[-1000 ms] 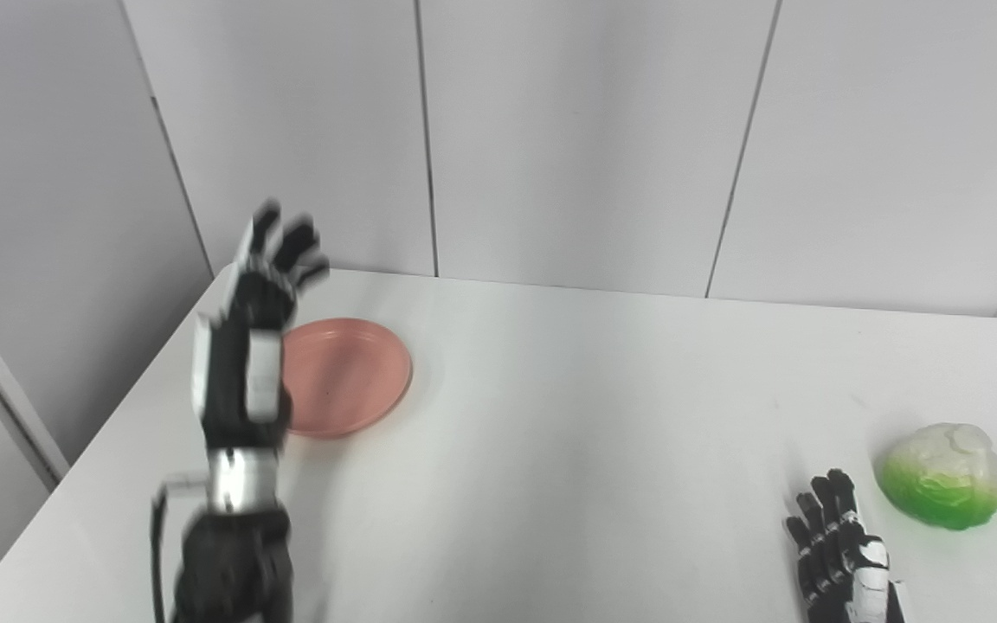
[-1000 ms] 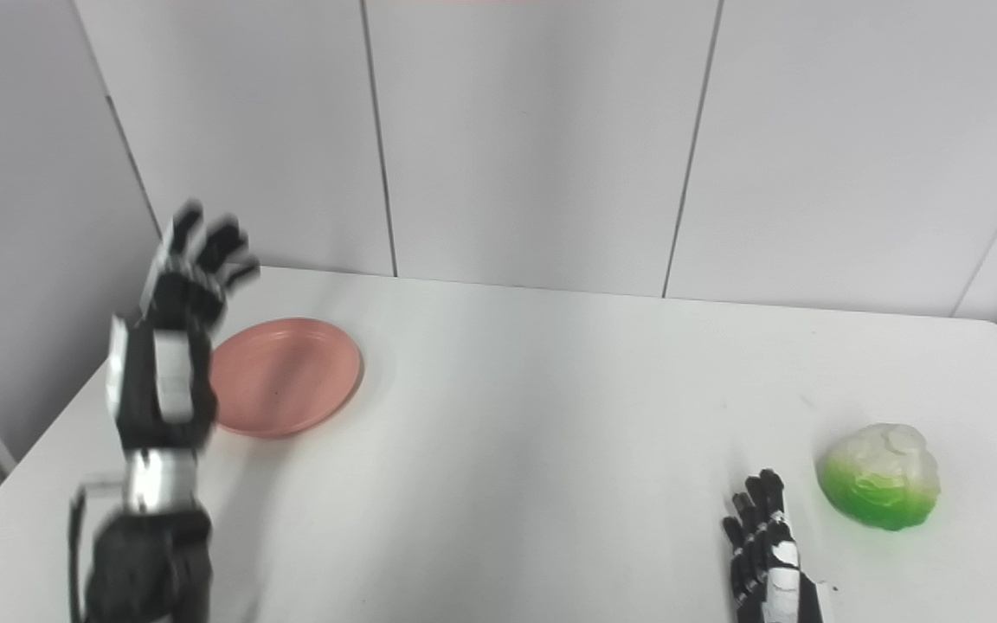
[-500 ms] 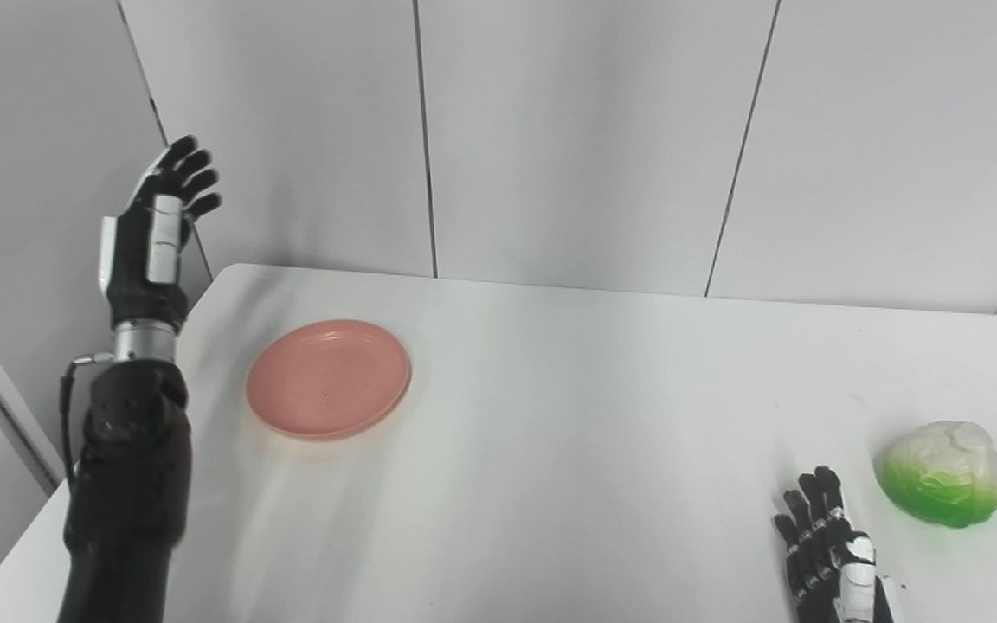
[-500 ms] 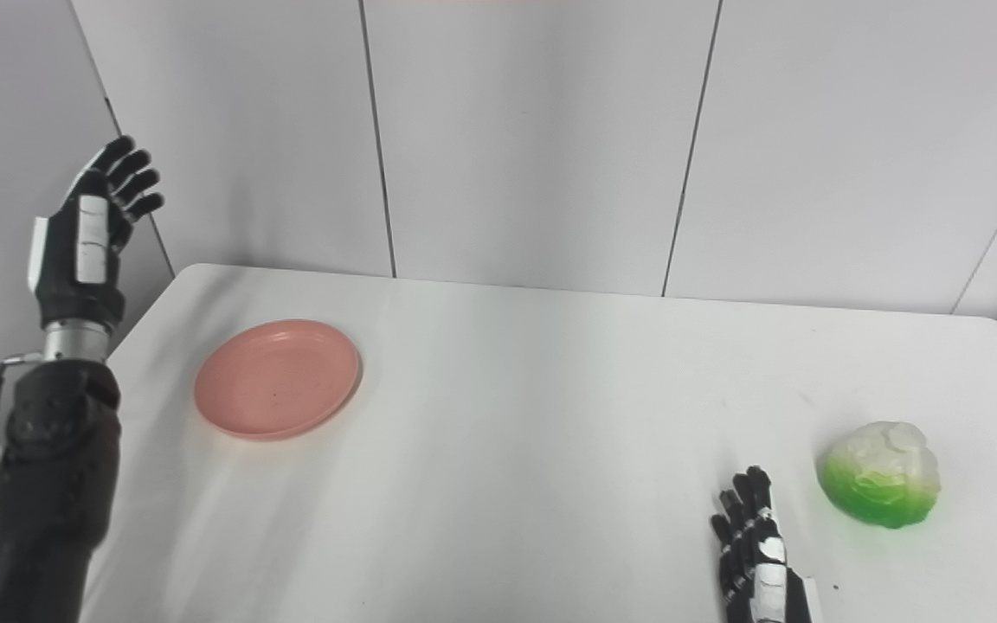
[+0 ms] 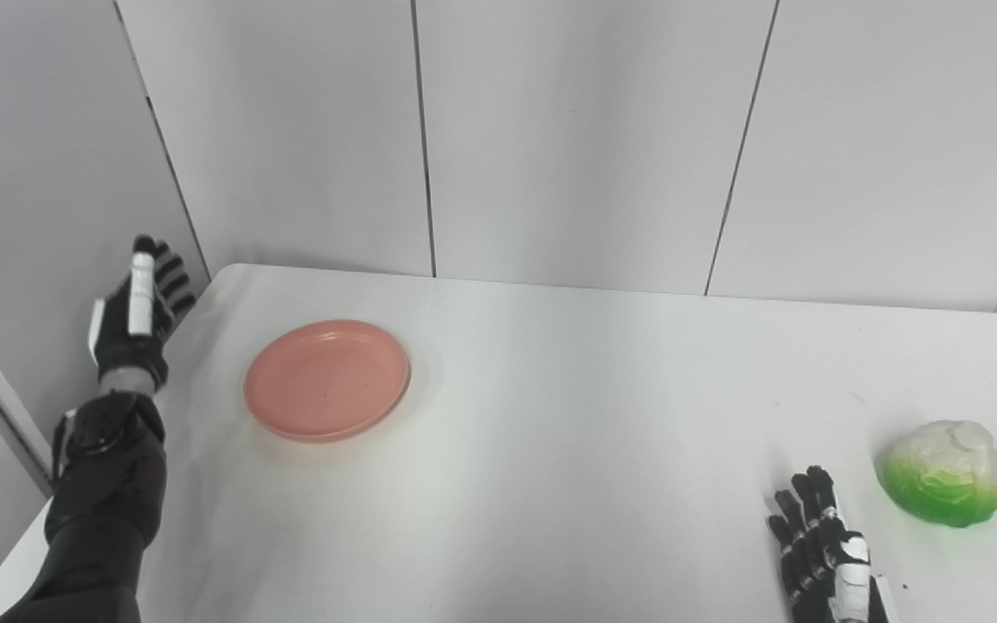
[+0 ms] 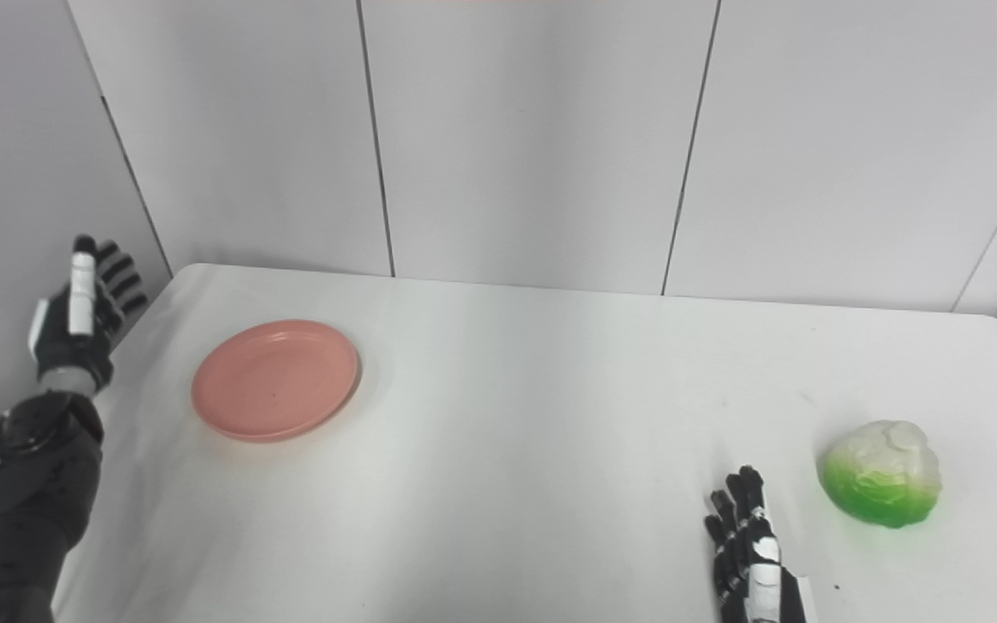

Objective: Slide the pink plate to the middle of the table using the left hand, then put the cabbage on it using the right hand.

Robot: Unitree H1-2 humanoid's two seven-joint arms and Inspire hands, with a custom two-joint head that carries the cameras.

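Pink plate (image 5: 327, 379) sits untouched just right of the left hand (image 5: 137, 313), fingers (image 5: 145, 270) spread and empty, probably hovering off the surface (image 5: 550, 433) edge.

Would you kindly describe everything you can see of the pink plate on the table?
The pink plate is round and shallow, with a low raised rim and a flat well, in a matt salmon pink that looks like plastic or glazed ware. It is empty and lies flat, right way up, on the white table, toward the left and far side rather than the middle. Nothing touches it but the table: the left hand is open beside the table's left edge, clear of it.
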